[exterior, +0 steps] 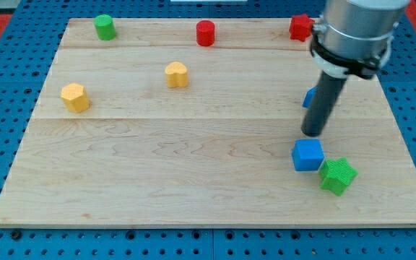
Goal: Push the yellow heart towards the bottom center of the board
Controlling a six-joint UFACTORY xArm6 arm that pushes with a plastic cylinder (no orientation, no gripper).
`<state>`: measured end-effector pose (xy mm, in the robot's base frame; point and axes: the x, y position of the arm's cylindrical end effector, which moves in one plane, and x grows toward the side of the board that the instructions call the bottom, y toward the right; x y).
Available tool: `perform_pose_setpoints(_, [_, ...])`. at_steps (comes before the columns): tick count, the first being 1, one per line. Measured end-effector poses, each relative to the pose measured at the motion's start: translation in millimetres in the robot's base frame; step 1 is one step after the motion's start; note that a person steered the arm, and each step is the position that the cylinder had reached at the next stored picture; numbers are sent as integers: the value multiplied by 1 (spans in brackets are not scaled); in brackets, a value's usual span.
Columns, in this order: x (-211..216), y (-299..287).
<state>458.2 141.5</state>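
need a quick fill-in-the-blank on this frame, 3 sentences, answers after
1. My tip stands just above the ____ cube in the view.
2. The green star-shaped block touches that cube on the view's ____ side.
3. The yellow heart-shaped block lies far to the view's ____ of my tip, on the wooden board.

Answers: blue; right; left
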Motion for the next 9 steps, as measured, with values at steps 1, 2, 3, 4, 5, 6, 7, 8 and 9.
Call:
perform_pose_setpoints(1, [-51, -55])
perform_pose_setpoints(2, [-83, -140])
perform_pose_setpoints(3, [-115, -162])
perform_pose_setpoints(4, [-135, -195])
perform_pose_setpoints(5, [-102, -230])
perform_pose_setpoints(6, [-73, -230])
perform_pose_setpoints(7, [-73, -226])
perform_pose_setpoints(8, [-73, -225])
perform_pose_setpoints(9, [-73, -225])
